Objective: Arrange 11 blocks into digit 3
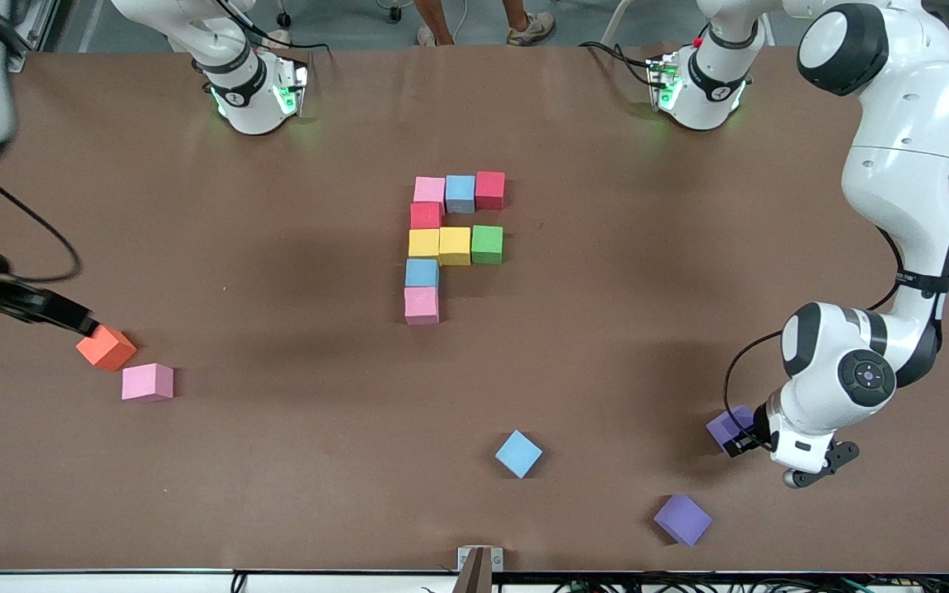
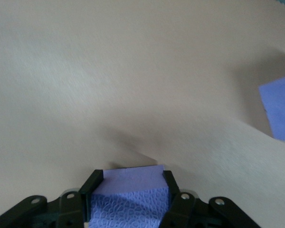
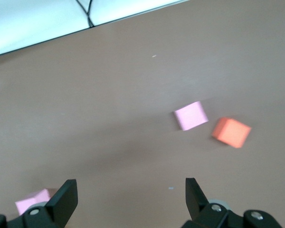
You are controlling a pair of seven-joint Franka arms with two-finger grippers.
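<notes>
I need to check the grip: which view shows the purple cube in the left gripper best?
The left wrist view: the purple cube sits squarely between the left gripper's fingers. The front view shows only part of it beside the arm. The right wrist view does not show it.

High front camera faces the robots; wrist cameras look closely at the table

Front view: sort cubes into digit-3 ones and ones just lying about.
Job: nine-cube partial figure; purple cube shut in left gripper; loose purple cube nearer the camera.
Lying about: orange cube by open right gripper; loose pink cube; loose light blue cube.
</notes>
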